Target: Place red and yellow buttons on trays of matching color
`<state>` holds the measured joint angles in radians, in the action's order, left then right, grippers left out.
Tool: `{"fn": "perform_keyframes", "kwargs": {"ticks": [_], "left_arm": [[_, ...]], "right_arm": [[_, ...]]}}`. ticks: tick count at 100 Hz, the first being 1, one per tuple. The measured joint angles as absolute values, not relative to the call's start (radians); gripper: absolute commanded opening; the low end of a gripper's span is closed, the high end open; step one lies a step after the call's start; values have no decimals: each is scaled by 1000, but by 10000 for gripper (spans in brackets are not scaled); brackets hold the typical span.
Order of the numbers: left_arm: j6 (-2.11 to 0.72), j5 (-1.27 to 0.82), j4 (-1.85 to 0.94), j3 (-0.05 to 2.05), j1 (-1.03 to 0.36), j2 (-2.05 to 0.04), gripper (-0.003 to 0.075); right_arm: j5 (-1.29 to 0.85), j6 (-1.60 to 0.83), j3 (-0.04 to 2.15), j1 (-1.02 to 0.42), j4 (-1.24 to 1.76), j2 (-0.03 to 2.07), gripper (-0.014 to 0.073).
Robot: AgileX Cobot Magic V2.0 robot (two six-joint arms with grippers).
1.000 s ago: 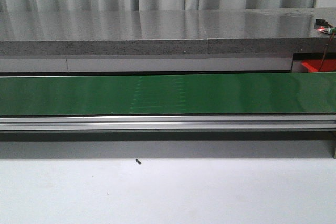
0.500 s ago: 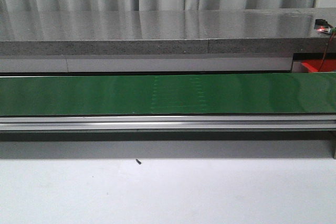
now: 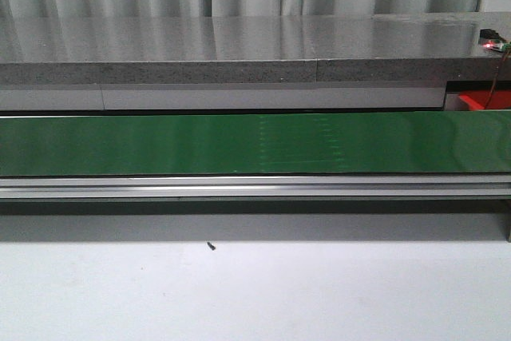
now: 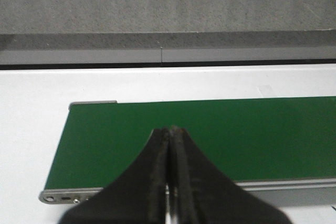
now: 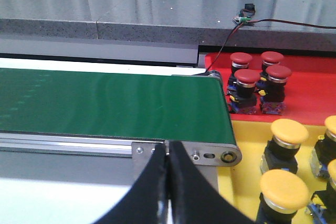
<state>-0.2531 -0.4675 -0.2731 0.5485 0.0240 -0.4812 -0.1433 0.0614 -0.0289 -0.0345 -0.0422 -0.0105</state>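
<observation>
The green conveyor belt [image 3: 160,143] runs bare across the front view, with no button on it. In the right wrist view, several red buttons [image 5: 247,77] stand on the red tray [image 5: 310,90] past the belt's end, and several yellow buttons [image 5: 289,131] stand on the yellow tray [image 5: 247,150]. My right gripper [image 5: 167,146] is shut and empty, in front of the belt's end roller. Over the other end of the belt [image 4: 252,135] my left gripper [image 4: 171,129] is shut with nothing in it. Only a corner of the red tray [image 3: 487,100] shows in the front view.
A grey stone counter [image 3: 239,45] runs behind the belt, with a small circuit board with a lit red light [image 3: 493,42] and its wire at the right. The belt's aluminium frame [image 3: 255,188] runs along its front, with white table surface [image 3: 255,293] below.
A faint pale pattern on the belt's surface has shifted to the right, so the belt is running rightward. Neither gripper shows in the earlier frames.
</observation>
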Motion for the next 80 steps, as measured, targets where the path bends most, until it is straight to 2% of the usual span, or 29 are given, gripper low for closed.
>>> {"fn": "perform_keyframes", "kwargs": {"ticks": [37,80], "left_arm": [[0,-196,0,257,-57,-264,-20],[11,-174,20,0,-57,-18,-20]], "right_arm": [[-143,62,-29,-34,-42,-11,-68],[-143,62,-29,-34,-42,-11,-68]]}}
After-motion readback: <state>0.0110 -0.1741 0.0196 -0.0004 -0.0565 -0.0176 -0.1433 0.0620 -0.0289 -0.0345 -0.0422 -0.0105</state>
